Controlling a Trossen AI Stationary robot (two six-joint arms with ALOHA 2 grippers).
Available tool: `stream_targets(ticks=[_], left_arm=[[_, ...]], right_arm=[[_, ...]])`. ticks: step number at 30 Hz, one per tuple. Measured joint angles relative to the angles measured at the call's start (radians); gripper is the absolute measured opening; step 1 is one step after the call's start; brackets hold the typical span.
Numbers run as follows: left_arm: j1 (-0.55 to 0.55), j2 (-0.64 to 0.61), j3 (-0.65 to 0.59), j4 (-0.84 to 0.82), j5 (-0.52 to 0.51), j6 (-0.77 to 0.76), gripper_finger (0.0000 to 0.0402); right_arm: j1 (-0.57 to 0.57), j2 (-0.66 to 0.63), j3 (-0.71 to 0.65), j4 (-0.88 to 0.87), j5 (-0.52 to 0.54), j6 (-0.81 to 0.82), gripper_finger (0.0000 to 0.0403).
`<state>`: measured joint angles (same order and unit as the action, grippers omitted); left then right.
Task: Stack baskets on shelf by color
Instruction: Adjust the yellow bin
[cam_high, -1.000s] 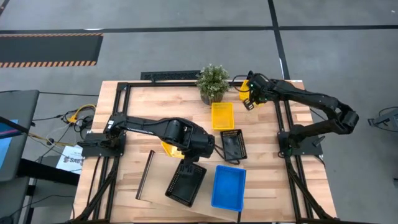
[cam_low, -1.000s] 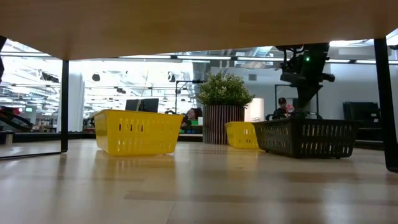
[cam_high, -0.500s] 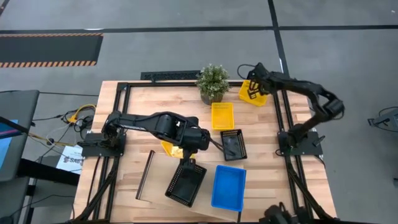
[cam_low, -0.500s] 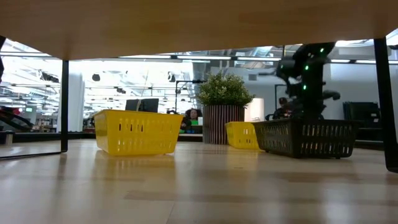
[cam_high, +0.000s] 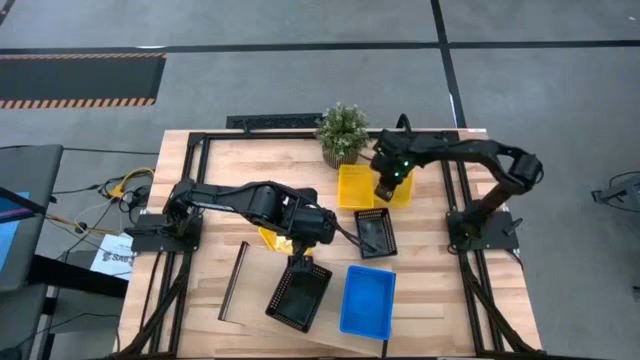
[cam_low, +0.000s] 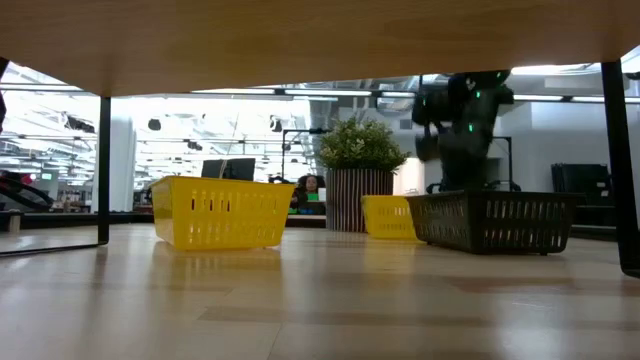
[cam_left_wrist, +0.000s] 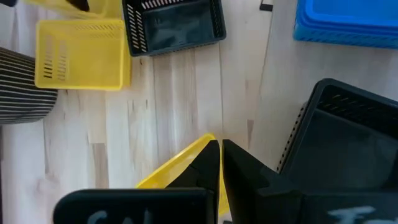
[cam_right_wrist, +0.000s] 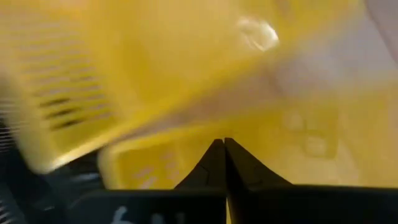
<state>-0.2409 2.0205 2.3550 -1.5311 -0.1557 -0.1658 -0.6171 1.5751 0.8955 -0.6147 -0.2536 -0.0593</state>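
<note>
My right gripper (cam_high: 385, 186) is shut on a yellow basket (cam_high: 402, 184), resting on the table beside a second yellow basket (cam_high: 357, 186) that lies near the potted plant (cam_high: 342, 133). My left gripper (cam_high: 303, 238) is shut over a third yellow basket (cam_high: 272, 238), which rests on its base (cam_low: 220, 213). A black basket (cam_high: 376, 233) sits mid-table. Another black basket (cam_high: 299, 296) and a blue one (cam_high: 367, 301) sit on the light-wood shelf (cam_high: 330, 342) at the near edge. My right gripper holds the yellow basket (cam_right_wrist: 186, 74) resting on the table. Blur in the right wrist view hides which part the fingers (cam_right_wrist: 214, 163) are on. My left gripper has the third basket's rim corner (cam_left_wrist: 198, 149) beside one finger (cam_left_wrist: 210, 163); I cannot tell whether they touch.
The striped plant pot (cam_low: 357, 198) stands at the far edge. A dark rail (cam_high: 234, 281) lies on the table left of the shelf. Black frame posts (cam_high: 448, 190) run along the table's left and right sides. People sit in the room behind the table (cam_low: 455, 172).
My right gripper has carried its yellow basket from the far right corner toward the table's left and near side, ending beside the yellow basket by the plant. My left gripper has shifted slightly toward the table's far edge; the other baskets on the table have stayed put.
</note>
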Motion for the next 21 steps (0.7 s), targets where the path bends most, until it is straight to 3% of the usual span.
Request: stream_targets(ticks=[3,8,10,12,16,19,21], left_arm=[[0.008,0.000,0.000,0.000,-0.007,0.001,0.0006],[0.020,0.000,0.000,0.001,-0.010,0.003,0.0006],[0.023,0.000,0.000,0.002,-0.010,0.002,0.0006],[0.025,0.000,0.000,0.002,-0.010,0.002,0.0006],[0.025,0.000,0.000,0.004,-0.010,0.002,0.0006],[0.025,0.000,0.000,0.007,-0.010,-0.007,0.0006],[0.025,0.000,0.000,0.012,-0.009,-0.016,0.0006]], right_arm=[[0.019,-0.074,0.000,0.041,-0.089,-0.070,0.0014],[0.017,-0.250,0.001,0.023,-0.082,-0.067,0.0012],[0.013,-0.326,0.001,-0.033,0.017,0.036,0.0009],[0.016,-0.384,0.002,-0.132,0.184,0.171,0.0006],[0.008,-0.399,0.002,-0.350,0.460,0.374,0.0006],[-0.008,-0.343,-0.008,-0.417,0.585,0.410,0.0006],[-0.032,-0.294,-0.032,-0.385,0.614,0.411,0.0005]])
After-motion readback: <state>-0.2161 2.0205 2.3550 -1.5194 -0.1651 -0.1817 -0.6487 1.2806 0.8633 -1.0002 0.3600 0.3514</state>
